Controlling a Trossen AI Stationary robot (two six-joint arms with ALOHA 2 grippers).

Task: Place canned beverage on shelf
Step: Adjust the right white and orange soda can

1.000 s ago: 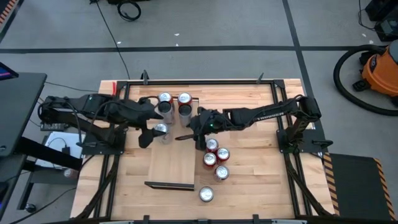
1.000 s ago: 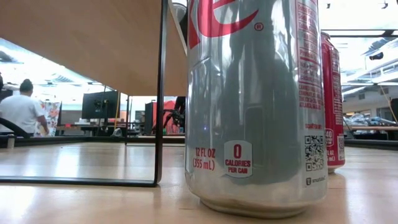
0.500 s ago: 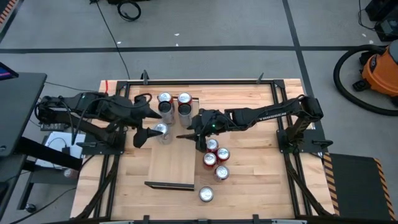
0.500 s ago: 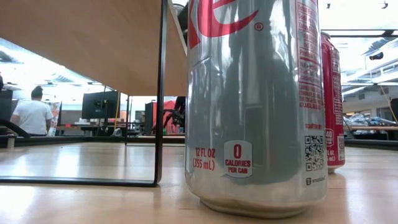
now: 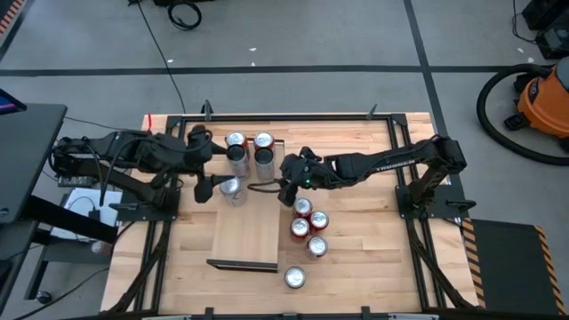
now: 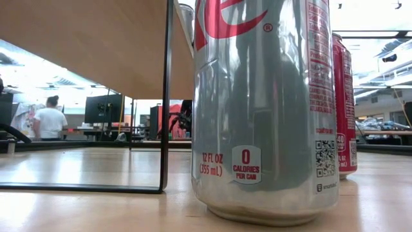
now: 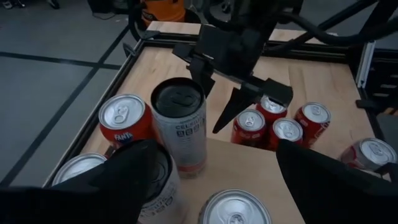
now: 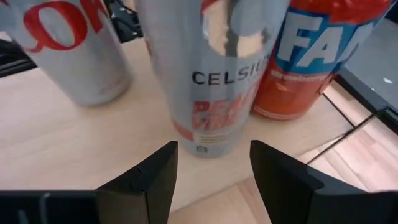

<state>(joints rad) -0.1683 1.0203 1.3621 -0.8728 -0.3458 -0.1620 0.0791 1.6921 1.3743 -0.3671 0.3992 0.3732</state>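
Cans (image 5: 308, 228) rigid, smooth, slippery; grip mid-body. Right hand (image 5: 286, 181) open, empty, facing Celsius can (image 8: 214, 74) on shelf (image 5: 248, 235). Left hand (image 5: 206, 184) open, empty, at shelf's 11 o'clock.

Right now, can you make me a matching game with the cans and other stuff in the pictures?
Things:
1. Celsius can
2. Fanta can
3. red cans
4. vacuum

Clues:
a. on the floor
b. dark lid
c. on the tabletop, beside the shelf
d. orange side, silver lid

Pairs: 1-b, 2-d, 3-c, 4-a
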